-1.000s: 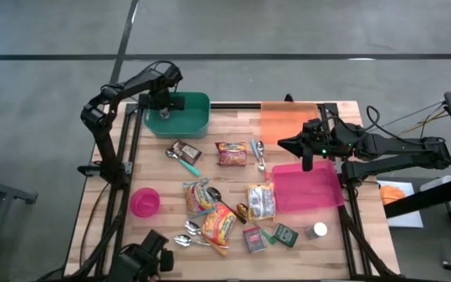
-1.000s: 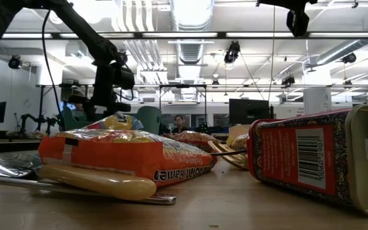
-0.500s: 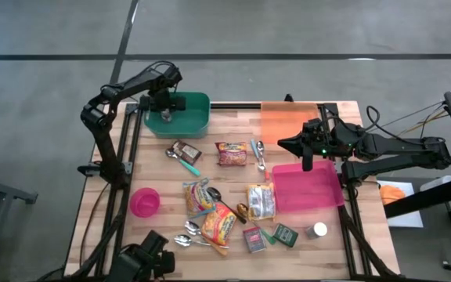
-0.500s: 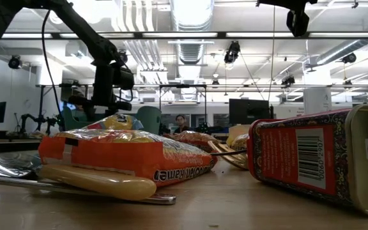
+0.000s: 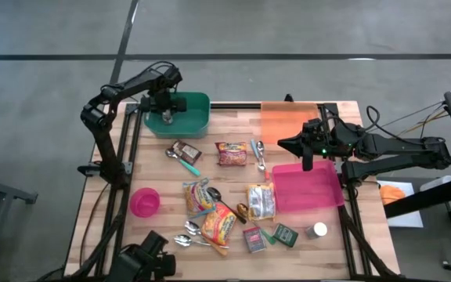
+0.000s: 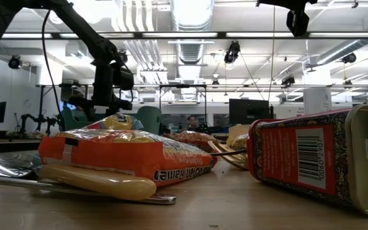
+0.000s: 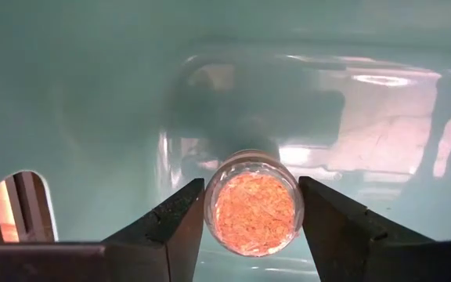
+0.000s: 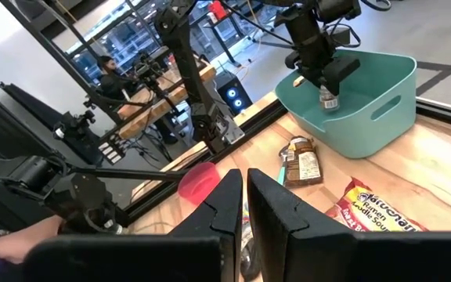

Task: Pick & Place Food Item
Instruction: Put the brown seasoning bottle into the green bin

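Jar first: we take the food item in hand to be the small clear glass jar of orange flakes (image 5: 165, 115), which from above sits inside the teal plastic bin (image 5: 195, 124) at the far left corner of the wooden surface (image 5: 155, 172), under the left gripper (image 5: 165, 110). The right gripper (image 5: 306, 162) waits over the near edge of the orange mat, beside the flat pink tray (image 5: 308, 188). Noodle packets, spoons and small tins lie spread over the middle of the surface and play no part in this step.

From surface height, we see the left gripper (image 6: 110, 96) hanging behind the orange noodle packet (image 6: 123, 160); the bin floor is hidden, so we cannot tell whether the jar is resting or hanging.

Through the left wrist camera, the jar (image 7: 251, 203) stands between the two dark fingers (image 7: 171, 227), which stand partly open though still touching the jar on either side, so we judge the grip is being let go. If the jar is not yet on the bin floor it could drop and tip or roll; if the arm lifts off-centre, a finger could catch the rim and knock it over.

Through the right wrist camera, the right gripper (image 8: 245, 205) is closed on nothing, well clear of the bin (image 8: 366, 94).
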Available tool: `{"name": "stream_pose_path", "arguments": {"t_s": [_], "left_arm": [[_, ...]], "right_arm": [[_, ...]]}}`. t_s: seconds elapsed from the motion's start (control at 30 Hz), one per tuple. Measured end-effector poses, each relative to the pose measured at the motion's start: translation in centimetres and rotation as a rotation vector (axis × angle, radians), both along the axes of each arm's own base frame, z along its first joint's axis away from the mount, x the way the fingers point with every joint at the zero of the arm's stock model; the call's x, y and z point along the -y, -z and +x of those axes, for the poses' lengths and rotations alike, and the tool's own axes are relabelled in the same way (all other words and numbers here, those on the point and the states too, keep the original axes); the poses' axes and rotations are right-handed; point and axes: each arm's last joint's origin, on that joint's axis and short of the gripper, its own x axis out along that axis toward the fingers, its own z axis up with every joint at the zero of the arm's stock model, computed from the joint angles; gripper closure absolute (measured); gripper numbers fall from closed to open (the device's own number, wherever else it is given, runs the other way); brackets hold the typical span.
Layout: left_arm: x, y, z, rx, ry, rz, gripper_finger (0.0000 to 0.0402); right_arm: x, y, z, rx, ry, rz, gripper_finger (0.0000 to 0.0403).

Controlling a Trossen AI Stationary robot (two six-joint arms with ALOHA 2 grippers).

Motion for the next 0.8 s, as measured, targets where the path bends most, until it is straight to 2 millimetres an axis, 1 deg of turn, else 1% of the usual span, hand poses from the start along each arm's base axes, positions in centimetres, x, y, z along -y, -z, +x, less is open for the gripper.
{"name": "stream_pose_path", "arguments": {"t_s": [0.5, 0.8], "left_arm": [[0.2, 0.0, -0.1, -0.013, 0.055, -0.026, 0.0206], [1.0, 0.0, -0.5, -0.058, 0.081, -0.113, 0.0205]], "right_arm": [[-0.1, 0.0, 0.0, 0.0, -0.022, 0.003, 0.0382], [-0.1, 0.0, 0.0, 0.0, -0.022, 0.003, 0.0382]]}}
